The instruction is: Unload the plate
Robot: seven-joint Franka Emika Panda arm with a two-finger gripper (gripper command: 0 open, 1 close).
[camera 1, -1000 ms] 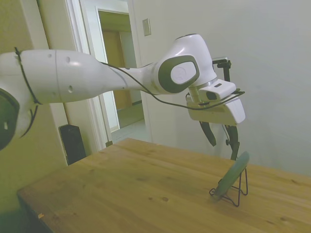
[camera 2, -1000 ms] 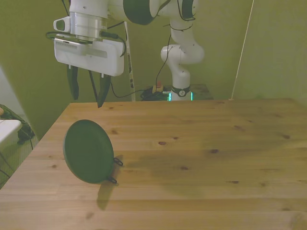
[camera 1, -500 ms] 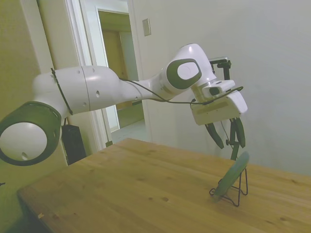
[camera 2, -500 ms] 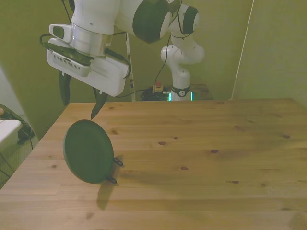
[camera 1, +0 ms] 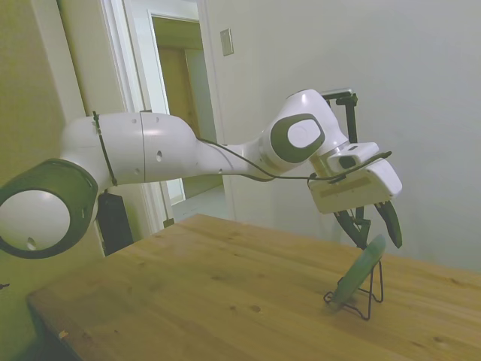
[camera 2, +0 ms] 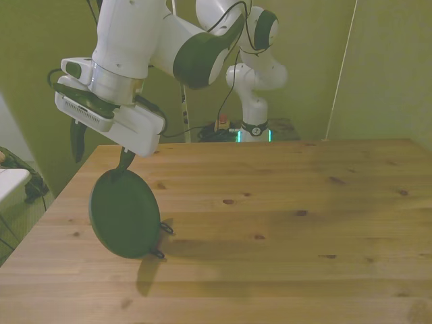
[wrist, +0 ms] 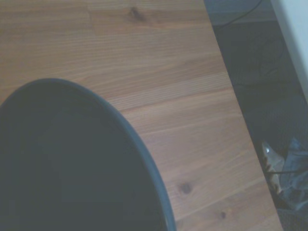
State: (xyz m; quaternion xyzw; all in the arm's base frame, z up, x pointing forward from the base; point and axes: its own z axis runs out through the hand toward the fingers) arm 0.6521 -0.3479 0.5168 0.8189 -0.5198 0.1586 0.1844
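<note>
While plate (camera 1: 361, 269) leans in wire stand (camera 1: 370, 295) on wooden table (camera 1: 210, 293) nr open doorway (camera 1: 184, 113), fingers (camera 2: 79, 140) spread open above

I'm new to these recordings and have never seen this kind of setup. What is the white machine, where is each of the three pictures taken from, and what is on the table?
The white machine is a jointed robot arm ending in a two-finger claw. One picture is taken from beside the wooden table, one from across it facing the robot, and one from a small camera on the arm's wrist, very close and blurry.

On the table stands a plate, propped nearly upright and tilted in a thin black wire stand. The front view shows its dark green upper face; the side view shows it edge-on; the wrist view shows its rim against the wood.

The claw is open and holds nothing. Its two dark fingers are spread on either side of the plate's top edge. Whether one of them touches the plate cannot be told.
</note>
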